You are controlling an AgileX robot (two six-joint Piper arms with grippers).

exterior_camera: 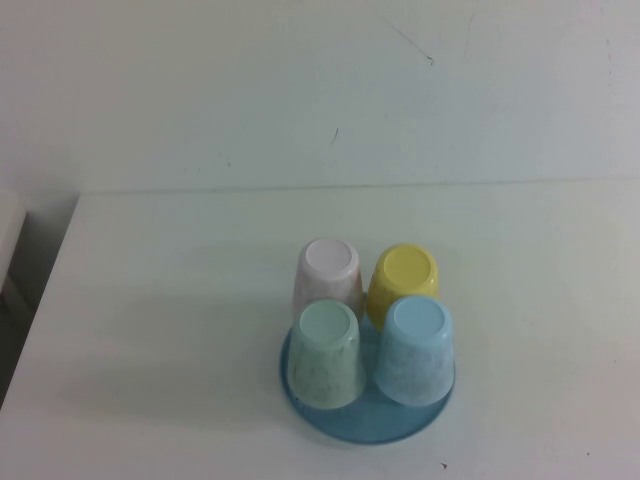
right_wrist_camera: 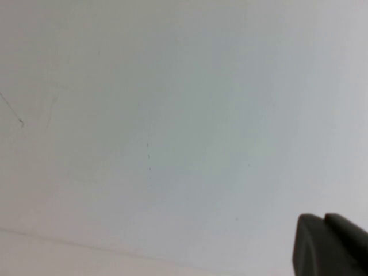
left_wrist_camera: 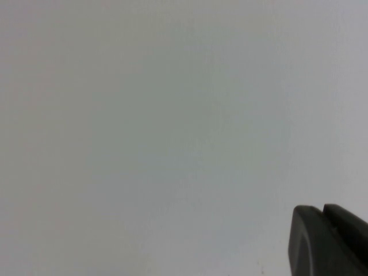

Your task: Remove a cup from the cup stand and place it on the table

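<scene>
While the cup (exterior_camera: 415,350) sits upside down on the cup stand (exterior_camera: 366,420), touching the mint cup (exterior_camera: 327,355), you risk knocking neighbours; left gripper (left_wrist_camera: 328,241) and right gripper (right_wrist_camera: 330,244) show only dark corners, both shut

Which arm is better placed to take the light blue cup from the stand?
Probably right: the cup stands on the cup stand at its right front. Neither arm shows overhead; the left gripper and right gripper face blank white.
</scene>
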